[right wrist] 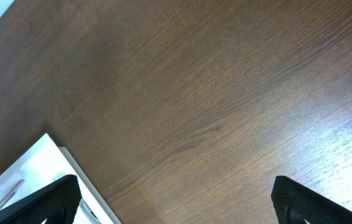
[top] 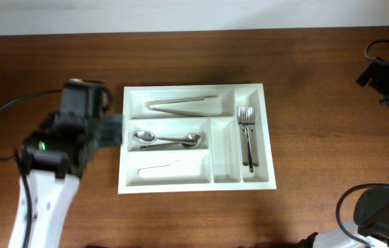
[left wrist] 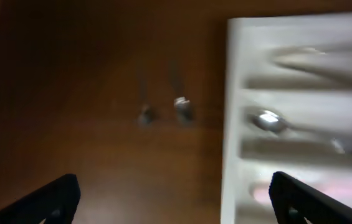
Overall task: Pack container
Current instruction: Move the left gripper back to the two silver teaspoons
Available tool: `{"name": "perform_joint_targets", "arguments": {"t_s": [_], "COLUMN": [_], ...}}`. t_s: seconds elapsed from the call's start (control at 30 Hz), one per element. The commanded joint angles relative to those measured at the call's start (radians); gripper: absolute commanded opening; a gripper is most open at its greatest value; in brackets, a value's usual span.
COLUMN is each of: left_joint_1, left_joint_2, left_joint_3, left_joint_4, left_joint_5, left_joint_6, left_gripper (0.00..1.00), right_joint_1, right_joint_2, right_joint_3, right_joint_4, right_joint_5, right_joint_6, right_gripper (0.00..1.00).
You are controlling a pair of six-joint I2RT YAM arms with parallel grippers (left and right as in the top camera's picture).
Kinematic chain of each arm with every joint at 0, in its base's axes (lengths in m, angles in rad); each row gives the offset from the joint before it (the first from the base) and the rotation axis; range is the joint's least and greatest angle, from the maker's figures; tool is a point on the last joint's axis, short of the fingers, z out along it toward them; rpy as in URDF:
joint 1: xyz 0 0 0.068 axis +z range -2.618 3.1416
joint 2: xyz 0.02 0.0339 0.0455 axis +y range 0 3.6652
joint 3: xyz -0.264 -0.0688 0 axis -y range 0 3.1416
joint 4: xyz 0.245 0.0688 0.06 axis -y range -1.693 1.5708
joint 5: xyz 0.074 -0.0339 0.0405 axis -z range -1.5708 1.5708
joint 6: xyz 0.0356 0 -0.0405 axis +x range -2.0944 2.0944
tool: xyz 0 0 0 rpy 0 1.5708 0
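Tray point(top: 194, 89) sits mid-table, tongs point(top: 182, 103), spoons point(top: 168, 140) and forks point(top: 247, 134) sorted per compartment, but two more spoons lie on the table beside it; left gripper point(left wrist: 176, 199) at its left edge and right gripper point(right wrist: 176, 199) over bare table point(right wrist: 225, 93) both spread wide, empty, probably parked clear.

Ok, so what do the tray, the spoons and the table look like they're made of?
The tray looks like white moulded plastic, smooth with a faint sheen and rounded walls. The spoons look like polished metal, probably steel, given their bright glints. The table shows brown wood grain with a satin shine; solid wood or veneer, I cannot tell.
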Motion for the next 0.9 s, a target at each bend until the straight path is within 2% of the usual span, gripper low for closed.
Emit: {"name": "perform_joint_targets", "arguments": {"t_s": [0.0,0.13,0.27,0.37,0.6,0.77,0.87], "left_joint_1": [0.103,0.2,0.267,0.293,0.303,0.308,0.307], "left_joint_2": [0.113,0.293,0.473,0.56,0.647,0.652,0.656], "left_joint_3": [0.009,0.009,0.009,0.009,0.009,0.009,0.009], "left_joint_4": [0.011,0.063,0.134,0.18,0.285,0.361,0.396], "left_joint_5": [0.0,0.09,0.148,0.182,0.182,0.174,0.231], "left_joint_6": [-0.257,-0.262,-0.263,-0.27,-0.272,-0.265,-0.265], "left_gripper": [0.99,1.0,0.84,0.83,0.75,0.75,0.66], "right_joint_1": [-0.003,-0.003,-0.003,-0.003,-0.003,-0.003,-0.003], "right_joint_2": [-0.013,-0.013,-0.013,-0.013,-0.013,-0.013,-0.013], "right_joint_3": [0.011,0.011,0.011,0.011,0.011,0.011,0.011], "right_joint_4": [0.0,0.0,0.0,0.0,0.0,0.0,0.0], "right_joint_5": [-0.005,-0.005,-0.005,-0.005,-0.005,-0.005,-0.005], "right_joint_6": [0.008,0.008,0.008,0.008,0.008,0.008,0.008], "right_gripper": [0.99,0.99,0.99,0.99,0.99,0.99,0.99]}}
